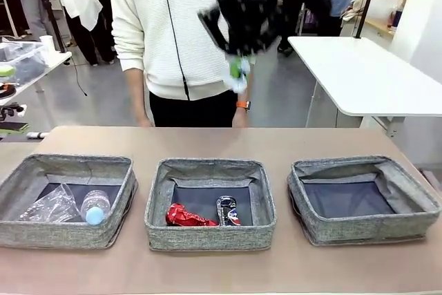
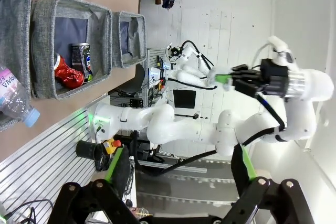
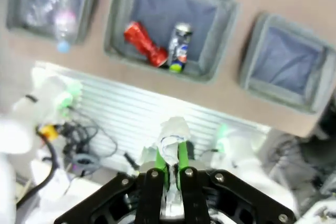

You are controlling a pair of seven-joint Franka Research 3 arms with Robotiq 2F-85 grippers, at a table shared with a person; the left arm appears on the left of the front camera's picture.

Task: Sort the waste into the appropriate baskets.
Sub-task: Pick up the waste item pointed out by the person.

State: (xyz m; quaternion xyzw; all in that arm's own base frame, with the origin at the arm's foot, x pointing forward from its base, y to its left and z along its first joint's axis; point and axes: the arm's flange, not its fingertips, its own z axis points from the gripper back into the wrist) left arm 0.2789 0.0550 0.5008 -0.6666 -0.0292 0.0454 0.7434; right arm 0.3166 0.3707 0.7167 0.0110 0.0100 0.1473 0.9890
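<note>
Across your brown table (image 1: 221, 139) stand three baskets — left (image 1: 65, 200) with plastic bag (image 1: 52, 206) and bottle (image 1: 95, 206), middle (image 1: 210, 203) with two cans, right (image 1: 362, 199) bare; a person (image 1: 179, 32) stands behind. Your left wrist view shows the left gripper (image 2: 178, 174) spread wide, nothing between. Your right wrist view shows the right gripper (image 3: 171, 162) clamped on one paper wad (image 3: 172, 135), high above the baskets.

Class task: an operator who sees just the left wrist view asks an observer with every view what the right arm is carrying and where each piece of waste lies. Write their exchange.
Operator: What is the right end effector carrying?
Observer: It is shut on the crumpled white paper wad, high above the table.
Operator: Is the third basket filled?
Observer: Nothing lies on its dark lining.
Operator: What lies beside the plastic bottle?
Observer: A clear plastic bag, sharing the left basket.
</note>
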